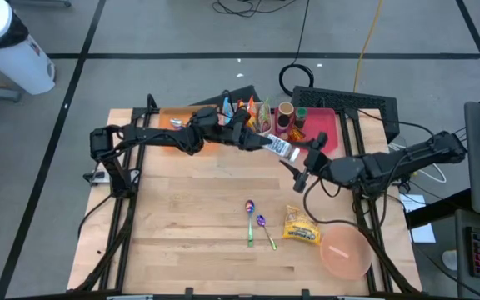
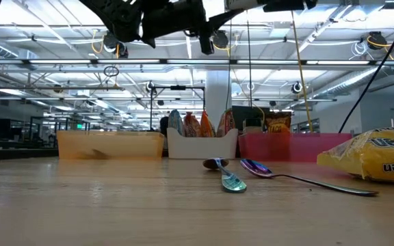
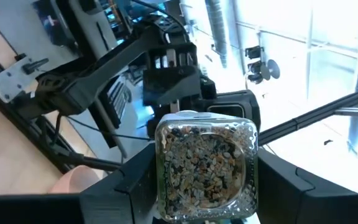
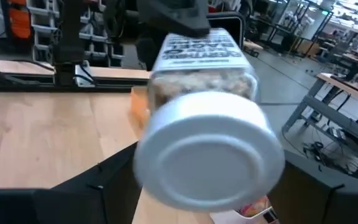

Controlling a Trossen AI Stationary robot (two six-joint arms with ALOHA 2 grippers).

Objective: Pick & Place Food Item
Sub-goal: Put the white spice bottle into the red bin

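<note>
A clear seasoning jar (image 1: 281, 148) with a white lid and a printed label is held in the air above the table's far middle. My left gripper (image 1: 265, 142) is shut on it, coming from the table's left. The jar's white lid (image 4: 209, 149) points at my right gripper (image 1: 305, 160), which is open. Its two fingers (image 4: 104, 186) stand on either side of the lid end, and I cannot tell whether they touch it. In the left wrist view the jar's clear base (image 3: 207, 165) faces the camera, with my right gripper behind it. My left gripper pinches the jar between its two fingers, on two opposite sides at the base end (image 3: 166, 180). The fingers come level from the table's left and lie along the jar. The jar lies about level, lid toward the table's right, lifted clear of the table.
Two spoons (image 1: 255, 223) and a yellow noodle packet (image 1: 301, 227) lie on the near middle of the table, beside a pink bowl (image 1: 346, 250) at the near right. An orange bin (image 1: 172, 121), a white rack of packets (image 1: 252, 112) and a red tray (image 1: 322, 125) stand along the far edge.
</note>
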